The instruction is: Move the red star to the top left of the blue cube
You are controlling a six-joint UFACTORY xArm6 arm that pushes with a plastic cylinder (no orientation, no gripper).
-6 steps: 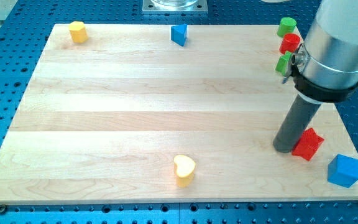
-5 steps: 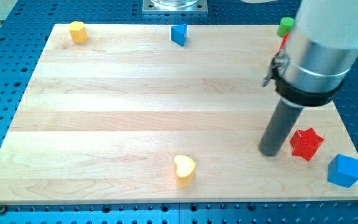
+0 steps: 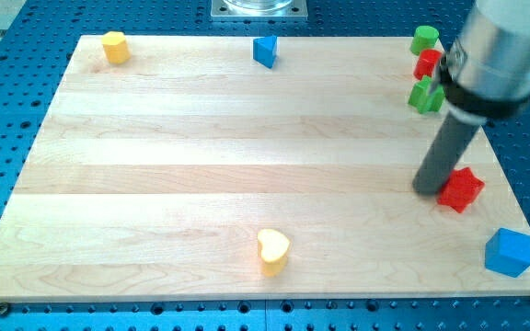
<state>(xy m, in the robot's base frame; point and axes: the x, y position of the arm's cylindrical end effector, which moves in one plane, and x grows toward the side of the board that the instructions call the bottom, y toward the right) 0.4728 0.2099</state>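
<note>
The red star [image 3: 461, 189] lies on the wooden board [image 3: 201, 147] at the view's right, up and to the left of the blue cube [image 3: 509, 252] near the bottom right corner. My tip [image 3: 429, 191] stands just left of the red star, touching or nearly touching its left side. The dark rod rises from it up and to the right into the silver arm.
A yellow heart [image 3: 272, 251] sits at the bottom middle. A yellow block [image 3: 114, 46] is at the top left and a blue block [image 3: 265, 51] at the top middle. Two green blocks [image 3: 423, 39] [image 3: 425, 96] and a red block [image 3: 427, 64] cluster at the top right.
The red star has moved up and slightly right, away from the blue cube. My tip swung left of the star, then came back right and up against its left side.
</note>
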